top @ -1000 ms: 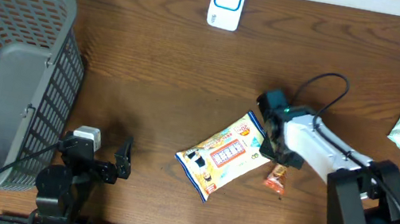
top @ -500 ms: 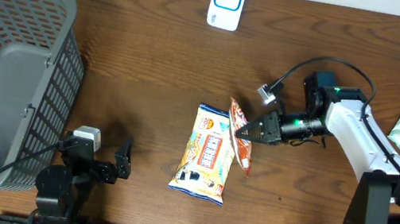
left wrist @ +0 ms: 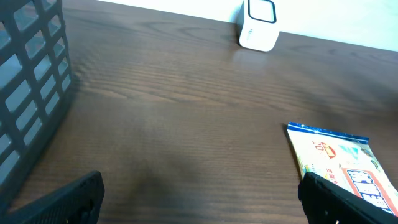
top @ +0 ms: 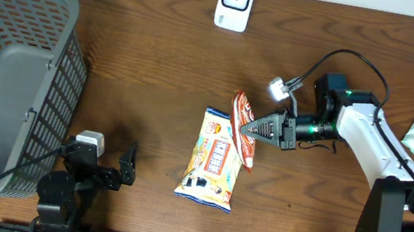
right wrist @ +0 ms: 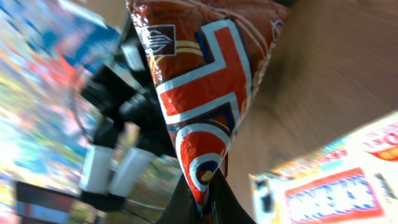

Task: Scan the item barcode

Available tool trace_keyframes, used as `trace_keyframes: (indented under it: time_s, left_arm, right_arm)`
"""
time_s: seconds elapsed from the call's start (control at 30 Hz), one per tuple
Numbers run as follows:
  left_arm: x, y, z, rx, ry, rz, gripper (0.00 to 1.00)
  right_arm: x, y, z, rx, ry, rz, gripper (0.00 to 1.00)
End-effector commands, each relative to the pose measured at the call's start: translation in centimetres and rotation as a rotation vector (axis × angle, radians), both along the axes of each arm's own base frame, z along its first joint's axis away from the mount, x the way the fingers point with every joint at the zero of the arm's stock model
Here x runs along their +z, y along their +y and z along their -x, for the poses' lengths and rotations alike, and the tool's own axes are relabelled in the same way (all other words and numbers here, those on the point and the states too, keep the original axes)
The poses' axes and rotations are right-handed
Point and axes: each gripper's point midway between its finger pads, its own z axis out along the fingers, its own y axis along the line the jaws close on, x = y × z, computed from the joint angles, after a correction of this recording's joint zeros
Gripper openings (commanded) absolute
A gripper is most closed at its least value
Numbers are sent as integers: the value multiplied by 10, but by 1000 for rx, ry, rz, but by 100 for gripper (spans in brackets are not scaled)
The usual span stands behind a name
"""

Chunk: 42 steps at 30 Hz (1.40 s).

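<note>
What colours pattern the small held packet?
Red foil packet, white and dark-blue bands; right wrist view.

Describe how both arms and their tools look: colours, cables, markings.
Right arm: white links, black joints, a small green light, a looping black cable; the right tool is black and tapered. Left arm: all black, a pale box on top, a black cable; the left tool is black too.
</note>
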Motion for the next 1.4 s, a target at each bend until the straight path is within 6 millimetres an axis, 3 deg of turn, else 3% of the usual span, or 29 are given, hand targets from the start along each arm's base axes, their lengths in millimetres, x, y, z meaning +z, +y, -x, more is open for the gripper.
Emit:
trace_keyframes:
  time_s: [0.0, 0.17, 0.3, 0.37, 0.4, 0.47, 0.57, 0.67, 0.73, 0.8, 0.93, 1.07, 1.23, 1.3, 1.37]
  left_arm:
    - [-10, -1, 2, -2, 31, 14, 100]
    - [-10, -1, 2, -3, 31, 14, 100]
    - [-10, -1, 2, -3, 31, 14, 100]
    - [-10, -1, 2, -3, 31, 14, 100]
    - [-10, -1, 2, -2, 31, 14, 100]
    - [-10, -1, 2, -3, 31, 14, 100]
    - [-10, -1, 2, -3, 31, 14, 100]
    - [-10, -1, 2, -3, 31, 14, 100]
    - [-10, -1, 2, -3, 31, 14, 100]
    - [-10, -1, 2, -3, 31, 14, 100]
    - [-10, -1, 2, -2, 31, 14, 100]
    - [-10, -1, 2, -3, 31, 14, 100]
    - [-10, -1, 2, -3, 31, 14, 100]
    - [-10, -1, 2, -2, 31, 14, 100]
    - [-10, -1, 2, -3, 31, 14, 100]
  right_arm:
    - [-32, -4, 10, 59, -59, 215, 1]
    - [-92, -29, 16, -53, 191, 724, 1]
    - [-123, -32, 16, -69, 74, 1002, 5]
    - [-134, -31, 22, -42, 18, 1073, 31]
    - [-142, -39, 21, -81, -5, 1178, 83]
    - [-141, -45, 21, -166, 37, 1262, 99]
    - [-121, -48, 18, -249, 45, 1306, 99]
    - [-88, -56, 8, -420, -67, 1341, 99]
    - [-70, -63, 2, -596, -116, 1377, 99]
    - [-66, -73, 4, -805, -91, 1426, 99]
    - [-102, -80, 30, -1005, 141, 1465, 82]
    - [-142, -71, 46, -1043, 277, 1534, 81]
    - [-168, -60, 46, -1003, 323, 1544, 81]
    - [-171, -58, 45, -1003, 320, 1543, 73]
    - [-176, -60, 46, -993, 317, 1564, 56]
